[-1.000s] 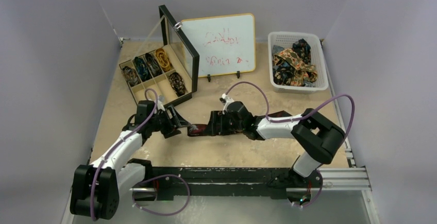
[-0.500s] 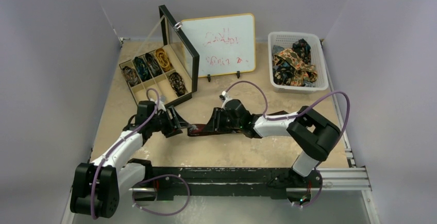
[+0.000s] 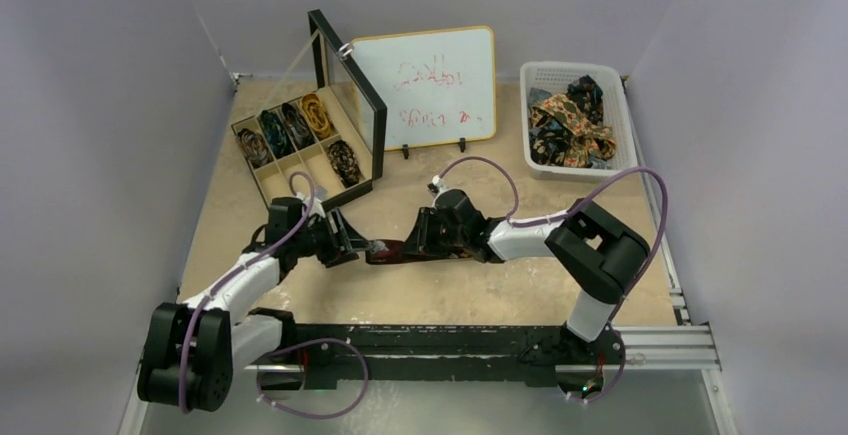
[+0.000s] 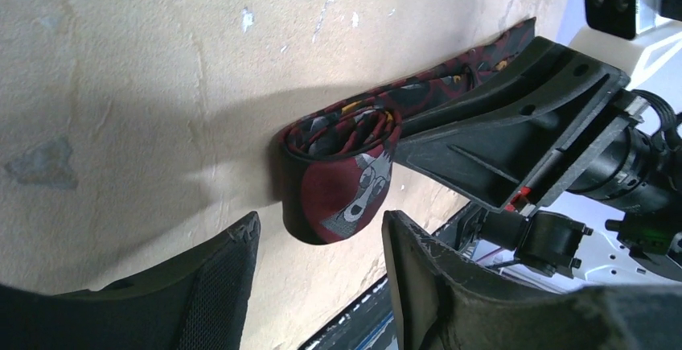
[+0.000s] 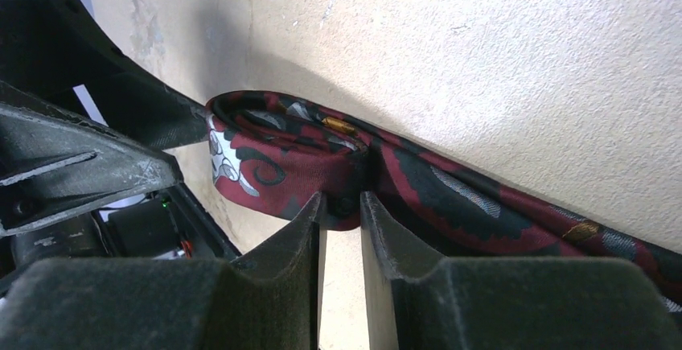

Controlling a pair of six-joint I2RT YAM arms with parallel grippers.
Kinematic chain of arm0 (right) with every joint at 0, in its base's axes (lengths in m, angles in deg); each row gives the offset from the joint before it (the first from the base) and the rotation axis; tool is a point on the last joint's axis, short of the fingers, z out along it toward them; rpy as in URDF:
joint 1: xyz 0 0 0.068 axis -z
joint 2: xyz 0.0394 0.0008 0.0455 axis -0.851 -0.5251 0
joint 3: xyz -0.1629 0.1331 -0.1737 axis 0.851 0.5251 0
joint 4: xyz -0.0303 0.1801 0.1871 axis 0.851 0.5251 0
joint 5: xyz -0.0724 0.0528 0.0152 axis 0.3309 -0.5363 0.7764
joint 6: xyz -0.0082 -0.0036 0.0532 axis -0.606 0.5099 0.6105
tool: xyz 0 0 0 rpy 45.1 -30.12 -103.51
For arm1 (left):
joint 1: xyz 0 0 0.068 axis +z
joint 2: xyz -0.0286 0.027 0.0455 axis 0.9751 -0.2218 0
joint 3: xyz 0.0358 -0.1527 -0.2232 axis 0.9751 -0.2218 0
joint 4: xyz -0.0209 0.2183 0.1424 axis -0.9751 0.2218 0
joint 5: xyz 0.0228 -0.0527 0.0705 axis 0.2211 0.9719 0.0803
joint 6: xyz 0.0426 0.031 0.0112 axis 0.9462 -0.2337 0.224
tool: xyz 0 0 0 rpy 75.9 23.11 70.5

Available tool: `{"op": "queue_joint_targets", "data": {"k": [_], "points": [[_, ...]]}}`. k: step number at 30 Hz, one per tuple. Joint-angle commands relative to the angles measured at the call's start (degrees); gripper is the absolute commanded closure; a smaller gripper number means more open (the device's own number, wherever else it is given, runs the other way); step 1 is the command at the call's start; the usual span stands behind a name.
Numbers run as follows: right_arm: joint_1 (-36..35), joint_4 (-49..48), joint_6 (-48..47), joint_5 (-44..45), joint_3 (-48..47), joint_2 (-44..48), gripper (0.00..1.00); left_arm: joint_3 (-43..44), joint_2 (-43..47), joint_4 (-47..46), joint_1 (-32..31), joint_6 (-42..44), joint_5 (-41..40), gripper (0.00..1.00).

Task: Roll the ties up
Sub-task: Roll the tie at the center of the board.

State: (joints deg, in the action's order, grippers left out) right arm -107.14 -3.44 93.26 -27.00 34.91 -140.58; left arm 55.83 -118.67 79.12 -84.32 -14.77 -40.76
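At back, box point(image 3: 281, 183) holds rolled ties point(image 3: 296, 123), basket point(image 3: 575, 67) loose ties point(image 3: 570, 120); right gripper point(image 5: 342, 205) pinches maroon tie point(image 5: 297, 177), left gripper point(image 4: 319, 221) spread.

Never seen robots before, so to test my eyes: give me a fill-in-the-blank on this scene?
The maroon tie on the table is partly ___. The right fingers pinch the ___. The left fingers are ___, gripping nothing. Loose ties fill the white ___.
Missing: rolled; tie; open; basket.
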Motion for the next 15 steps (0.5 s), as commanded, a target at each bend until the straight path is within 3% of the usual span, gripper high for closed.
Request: {"op": "queue_joint_targets", "data": {"k": [1,15], "points": [[0.7,-0.6,-1.0,-0.9,-1.6,-1.2,0.77,-0.9,-1.7,-7.3,0.4,1.6,3.2,0.45],[1.7,-3.1,-0.2,-4.0,-1.2,-4.6,0.8,-4.5,-9.2,-20.5,0.4,0.5,9.0,0.47]]}}
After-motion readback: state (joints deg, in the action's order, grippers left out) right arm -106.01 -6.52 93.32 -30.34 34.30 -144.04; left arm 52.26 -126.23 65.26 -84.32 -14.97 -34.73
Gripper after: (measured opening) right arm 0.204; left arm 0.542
